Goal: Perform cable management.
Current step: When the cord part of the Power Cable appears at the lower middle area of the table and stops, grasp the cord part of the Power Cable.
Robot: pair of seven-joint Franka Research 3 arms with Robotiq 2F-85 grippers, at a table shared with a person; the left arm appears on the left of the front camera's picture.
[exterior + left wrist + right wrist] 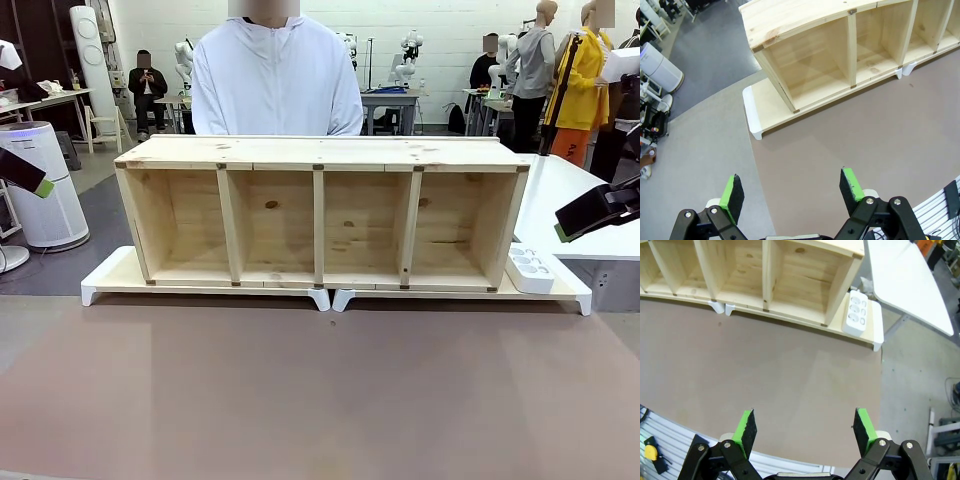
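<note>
The thin black cable and its plug are out of view. My left gripper hangs at the far left in the front view. In its own wrist view the left gripper is open above the brown tabletop, nothing between its green pads. My right gripper hovers at the far right. Seen from its wrist, the right gripper is open too, over bare tabletop. A white power strip lies on the light base board beside the shelf's right end.
A wooden shelf with several open compartments lies along the table's far side on a white-edged base. A person in a white jacket stands behind it. A white table stands right, an air purifier left.
</note>
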